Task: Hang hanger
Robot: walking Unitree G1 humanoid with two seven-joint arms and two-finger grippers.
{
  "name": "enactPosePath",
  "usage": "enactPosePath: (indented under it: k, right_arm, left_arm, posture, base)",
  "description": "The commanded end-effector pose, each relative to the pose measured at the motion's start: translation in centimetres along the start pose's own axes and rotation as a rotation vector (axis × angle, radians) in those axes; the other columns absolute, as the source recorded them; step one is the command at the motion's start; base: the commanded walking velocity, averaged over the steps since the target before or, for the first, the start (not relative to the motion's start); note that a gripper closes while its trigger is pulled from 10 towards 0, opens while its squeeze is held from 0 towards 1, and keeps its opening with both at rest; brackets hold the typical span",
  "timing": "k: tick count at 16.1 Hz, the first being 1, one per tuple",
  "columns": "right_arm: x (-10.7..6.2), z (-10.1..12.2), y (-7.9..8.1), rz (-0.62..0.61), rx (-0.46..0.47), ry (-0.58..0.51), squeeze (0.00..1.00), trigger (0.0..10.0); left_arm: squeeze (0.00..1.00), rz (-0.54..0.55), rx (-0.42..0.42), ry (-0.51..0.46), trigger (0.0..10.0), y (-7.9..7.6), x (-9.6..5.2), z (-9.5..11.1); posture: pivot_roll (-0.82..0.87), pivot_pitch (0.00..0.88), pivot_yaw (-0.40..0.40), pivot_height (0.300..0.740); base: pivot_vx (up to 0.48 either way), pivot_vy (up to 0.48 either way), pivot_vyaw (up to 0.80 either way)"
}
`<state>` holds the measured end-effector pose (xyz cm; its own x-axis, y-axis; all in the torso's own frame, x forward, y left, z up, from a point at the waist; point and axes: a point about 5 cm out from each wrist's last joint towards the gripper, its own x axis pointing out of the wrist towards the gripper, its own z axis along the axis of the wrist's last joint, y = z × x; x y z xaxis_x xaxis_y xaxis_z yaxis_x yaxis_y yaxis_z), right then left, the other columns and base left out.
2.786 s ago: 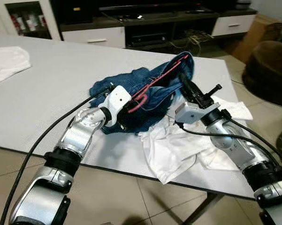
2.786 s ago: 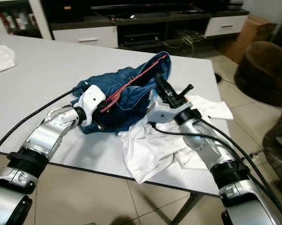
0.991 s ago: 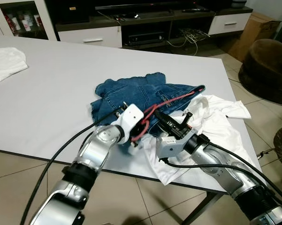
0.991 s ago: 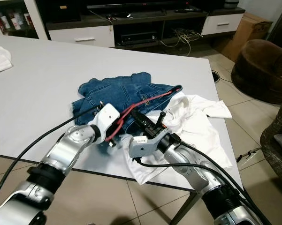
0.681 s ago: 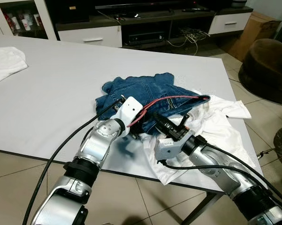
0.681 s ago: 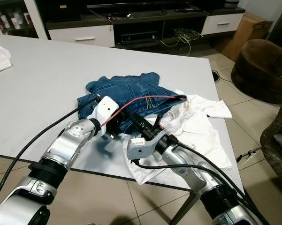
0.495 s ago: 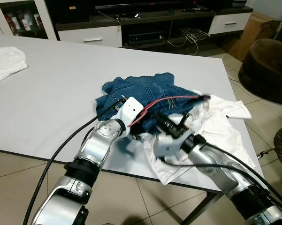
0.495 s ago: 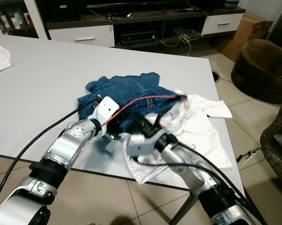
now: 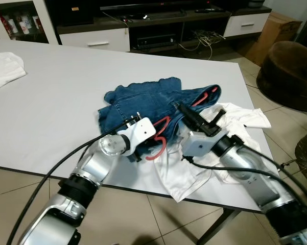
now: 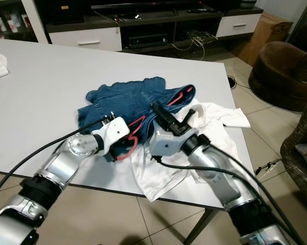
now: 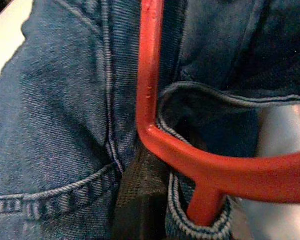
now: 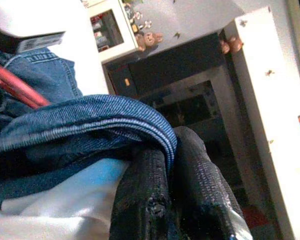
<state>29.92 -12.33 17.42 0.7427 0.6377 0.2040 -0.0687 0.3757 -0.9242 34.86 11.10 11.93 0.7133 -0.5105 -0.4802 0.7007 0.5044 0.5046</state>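
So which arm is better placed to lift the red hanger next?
Probably the left: its end effector sits right at the red hanger, while the right end effector pinches the denim garment.

A red plastic hanger (image 9: 158, 140) lies threaded through a crumpled pair of blue denim shorts (image 9: 143, 104) near the front right part of the white counter (image 9: 51, 102). Its hook end curls out of the denim toward the counter's front edge, and one red arm tip pokes out of the fabric on the far right side, the stretch between hidden inside the cloth. In the left wrist view the hanger's red bar and a short stem lie pressed against a denim seam and hem.
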Motion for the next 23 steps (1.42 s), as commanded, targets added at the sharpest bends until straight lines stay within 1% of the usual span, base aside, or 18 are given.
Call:
enactPosePath:
  k: [1,3,5,6,7,8,10,11,13,14,16,17,19,20,21,23]
  right_arm:
    - [0.3,0.7,-2.3,-0.09,-0.004,-0.038,0.0,10.0]
    - [0.2,0.5,-3.3,-0.145,-0.012,-0.021,0.0,10.0]
    - [-0.1,0.4,-4.9,-0.251,-0.027,0.001,0.0,10.0]
    - [-0.1,0.4,-5.0,-0.258,-0.027,0.003,0.0,10.0]
    - [-0.3,0.2,-5.7,-0.312,-0.031,0.028,0.0,10.0]
    - [-0.5,-0.3,-6.9,-0.401,-0.055,0.067,0.0,10.0]
    - [-0.7,-0.6,-7.5,-0.445,-0.064,0.092,0.0,10.0]
    - [-0.8,-0.8,-8.1,-0.489,-0.077,0.113,0.0,10.0]
    - [-0.9,-1.0,-8.6,-0.526,-0.073,0.132,0.0,10.0]
    - [-0.9,-1.2,-9.0,-0.573,-0.053,0.157,0.0,10.0]
    - [-1.0,-1.1,-9.4,-0.62,-0.058,0.158,0.0,10.0]
    - [-1.0,-0.7,-9.8,-0.648,-0.076,0.138,0.0,10.0]
    - [-1.0,0.6,-10.1,-0.672,-0.111,0.053,0.0,10.0]
    - [-0.8,1.4,-10.0,-0.655,-0.102,-0.009,0.0,10.0]
    - [-0.1,4.5,-8.1,-0.504,-0.073,-0.221,0.0,10.0]
    - [0.0,6.1,-6.6,-0.396,-0.063,-0.329,0.0,10.0]
  left_arm:
    - [0.0,0.003,0.003,0.095,10.0,0.0,-0.1,-1.9]
    - [0.0,0.022,-0.012,0.12,10.0,0.5,-0.1,-2.1]
    - [0.0,0.046,-0.011,0.18,10.0,0.9,-0.2,-3.0]
    - [0.0,0.047,-0.01,0.185,10.0,1.0,-0.2,-3.2]
    - [0.0,0.052,-0.002,0.198,10.0,1.2,-0.2,-3.5]
    - [0.0,0.043,0.002,0.215,10.0,1.4,-0.3,-3.8]
    - [0.0,0.036,0.01,0.225,10.0,1.4,-0.4,-4.0]
    - [0.0,0.028,0.02,0.238,10.0,1.5,-0.5,-4.3]
    - [0.0,0.023,0.035,0.251,10.0,1.6,-0.7,-4.7]
    - [0.0,0.026,0.044,0.27,10.0,1.8,-0.9,-5.2]
    - [0.0,0.026,0.046,0.291,10.0,1.9,-1.1,-5.8]
    - [0.0,0.025,0.043,0.307,10.0,1.9,-1.2,-6.2]
    - [0.0,0.018,0.031,0.331,10.0,1.8,-1.4,-6.9]
    - [0.0,0.013,0.016,0.336,10.0,1.8,-1.4,-7.1]
    - [0.0,0.001,-0.024,0.345,10.0,1.7,-1.3,-7.3]
    - [0.0,0.004,-0.041,0.346,10.0,1.8,-1.1,-7.2]
  posture:
    - [0.0,0.053,-0.009,0.74]
    - [-0.01,0.051,-0.011,0.74]
    - [-0.01,0.052,-0.01,0.74]
    - [-0.01,0.053,-0.009,0.74]
    - [-0.01,0.053,-0.007,0.74]
    - [-0.01,0.053,-0.005,0.74]
    - [-0.01,0.052,-0.002,0.74]
    - [-0.01,0.051,0.0,0.74]
    - [-0.01,0.051,0.001,0.74]
    - [-0.01,0.05,0.004,0.74]
    - [0.0,0.051,0.004,0.74]
    - [0.0,0.051,0.004,0.74]
    - [0.0,0.051,0.004,0.74]
    - [0.0,0.051,0.006,0.74]
    - [0.0,0.052,0.007,0.74]
    - [-0.01,0.053,0.012,0.74]
  base:
    - [0.0,0.0,0.0]
    - [0.0,0.0,0.0]
    - [0.0,0.0,0.0]
    - [0.0,0.0,0.0]
    - [0.0,0.0,0.0]
    - [0.0,0.0,0.0]
    - [0.0,0.0,0.0]
    - [0.0,0.0,0.0]
    - [0.0,0.0,0.0]
    - [0.0,0.0,0.0]
    - [0.0,0.0,0.0]
    - [0.0,0.0,0.0]
    - [0.0,0.0,0.0]
    - [0.0,0.0,0.0]
    - [0.0,0.0,0.0]
    - [0.0,0.0,0.0]
